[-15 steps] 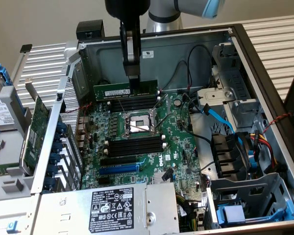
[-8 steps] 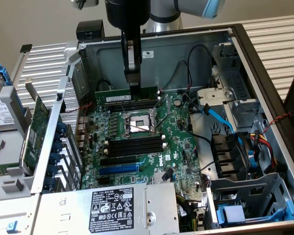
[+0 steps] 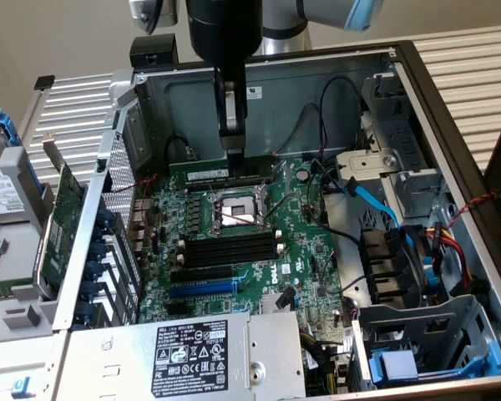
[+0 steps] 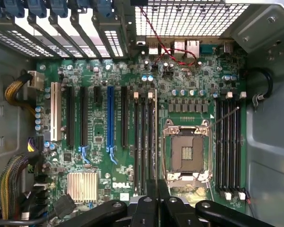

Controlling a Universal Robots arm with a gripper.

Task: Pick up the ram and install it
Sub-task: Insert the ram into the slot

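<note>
The gripper (image 3: pixel 232 146) reaches down into the open computer case (image 3: pixel 317 92), jaws clenched on the middle of the ram (image 3: pixel 196 174). It lies level along the motherboard (image 3: pixel 305 267) edge farthest back in the exterior view, just beyond the processor socket (image 3: pixel 234 213) (whether it is seated, I cannot tell).

Arm (image 3: pixel 224 33) pointing straight down, tool (image 3: pixel 232 149) fingers together

Cables (image 3: pixel 376 203) beside open memory slots (image 3: pixel 230 248)
</note>
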